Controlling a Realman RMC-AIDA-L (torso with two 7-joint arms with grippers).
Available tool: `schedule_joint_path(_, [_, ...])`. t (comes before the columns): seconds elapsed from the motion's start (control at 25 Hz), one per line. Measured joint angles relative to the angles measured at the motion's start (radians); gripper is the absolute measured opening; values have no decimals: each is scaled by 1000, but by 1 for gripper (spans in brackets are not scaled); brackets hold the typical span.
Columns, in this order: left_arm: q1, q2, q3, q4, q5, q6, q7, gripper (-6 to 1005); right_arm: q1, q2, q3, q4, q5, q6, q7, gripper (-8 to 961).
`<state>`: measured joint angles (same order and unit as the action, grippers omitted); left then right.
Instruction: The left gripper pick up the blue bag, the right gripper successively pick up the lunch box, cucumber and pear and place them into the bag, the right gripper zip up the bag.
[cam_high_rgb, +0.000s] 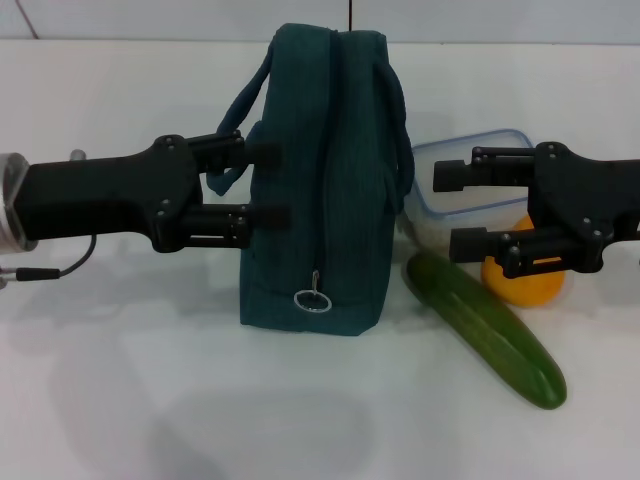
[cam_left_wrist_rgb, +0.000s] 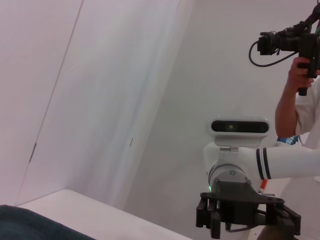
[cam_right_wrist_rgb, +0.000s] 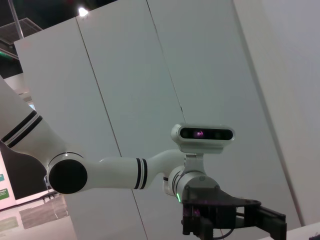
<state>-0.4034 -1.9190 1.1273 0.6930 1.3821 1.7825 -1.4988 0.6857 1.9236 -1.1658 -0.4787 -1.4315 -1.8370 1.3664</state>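
Note:
The blue bag (cam_high_rgb: 315, 200) stands upright in the middle of the table, its zipper ring (cam_high_rgb: 312, 300) low on the front. My left gripper (cam_high_rgb: 272, 185) is open, with both fingertips over the bag's left side. One cord handle (cam_high_rgb: 232, 120) loops down by its upper finger. My right gripper (cam_high_rgb: 448, 210) is open to the right of the bag, level with the lunch box (cam_high_rgb: 470, 165) and apart from it. The pear (cam_high_rgb: 525, 283) sits partly behind that gripper. The cucumber (cam_high_rgb: 490, 330) lies slanted on the table in front of it. A corner of the blue bag (cam_left_wrist_rgb: 30, 225) shows in the left wrist view.
The white table (cam_high_rgb: 150, 400) stretches out in front of the bag. In the left wrist view a person (cam_left_wrist_rgb: 300, 75) holding a camera stands beyond the right gripper (cam_left_wrist_rgb: 245, 215). The right wrist view shows the left gripper (cam_right_wrist_rgb: 225, 217) before white wall panels.

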Motion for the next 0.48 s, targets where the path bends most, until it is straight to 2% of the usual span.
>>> schedule_joint_path(0.48, [6,-1,0,0,-7,0,0,875,2,1,0,0,0,9,-3,767])
